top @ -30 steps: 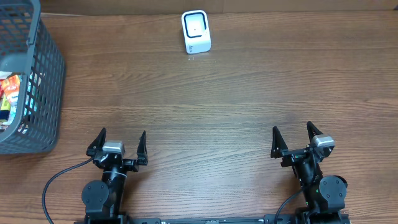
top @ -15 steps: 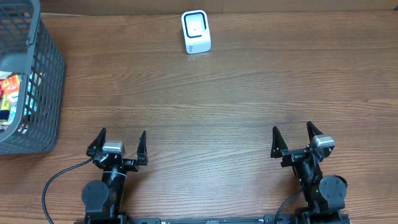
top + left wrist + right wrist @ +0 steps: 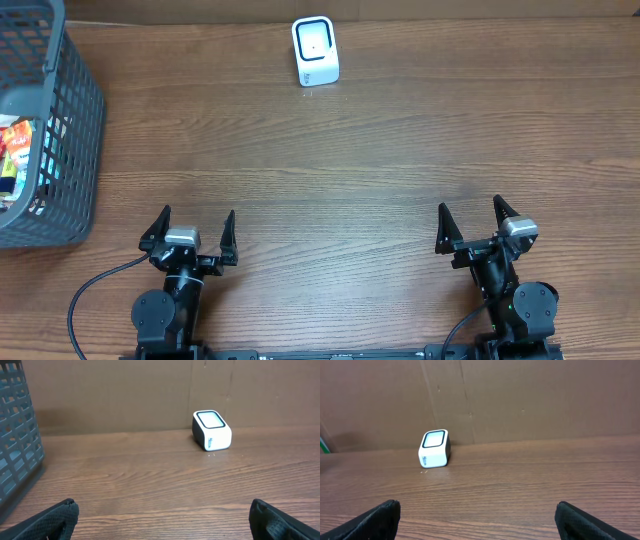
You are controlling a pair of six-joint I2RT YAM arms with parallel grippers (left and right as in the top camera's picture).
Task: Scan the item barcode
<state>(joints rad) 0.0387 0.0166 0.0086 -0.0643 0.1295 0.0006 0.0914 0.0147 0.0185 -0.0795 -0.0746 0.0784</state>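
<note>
The barcode scanner (image 3: 315, 51) sits near the middle of the table's (image 3: 350, 160) far edge, just before the back wall (image 3: 125, 395). At the far left stands a basket (image 3: 75, 140) with packaged items (image 3: 12, 150) inside. Along the near edge, well apart, sit the left gripper (image 3: 197, 214) and the right gripper (image 3: 470, 204).

Honestly, nothing here I can actually read. The white scanner (image 3: 315, 50) up at 12 o'clock has a tiny bluish mark on its front, way too small to make out. The packets (image 3: 14, 150) in the grey basket (image 3: 75, 120) at 10 o'clock show colourful print that's just as illegible.
</note>
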